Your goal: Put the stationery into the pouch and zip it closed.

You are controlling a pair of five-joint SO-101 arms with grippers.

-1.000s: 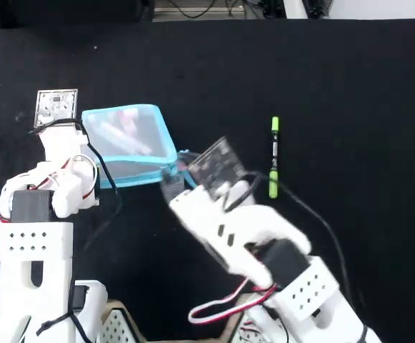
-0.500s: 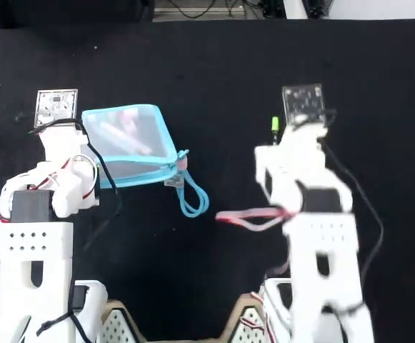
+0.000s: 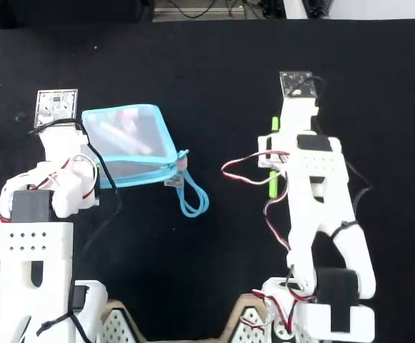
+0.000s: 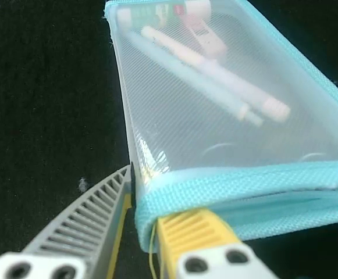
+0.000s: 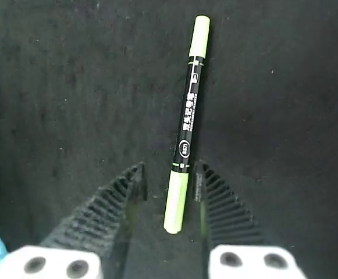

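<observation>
The pouch (image 3: pixel 130 146), pale blue mesh, lies at about 10 o'clock from the middle of the black table (image 3: pixel 221 64) in the high view. Its blue loop (image 3: pixel 193 198) trails off toward 4 o'clock. The left gripper (image 4: pixel 148 197) is clenched on the pouch's corner at the teal zipper band, with one grey finger and one yellow finger pinching the fabric. In the high view the left arm (image 3: pixel 50 186) hides that corner. Through the mesh a few pens and something pink show (shapes only, blurred by the weave). Whether the zip is open or closed at the gripped end cannot be made out.

A green highlighter (image 3: pixel 273 184) lies on the table at about 2 o'clock, well apart from the pouch. It runs 12 to 6, and the right arm (image 3: pixel 314 186) covers its middle, so only the two lime ends show. In the right wrist view the right gripper (image 5: pixel 169 174) is partly open, a finger on either side of one lime end of the highlighter (image 5: pixel 186 122), not closed on it. Its height above the table is hard to judge.
</observation>
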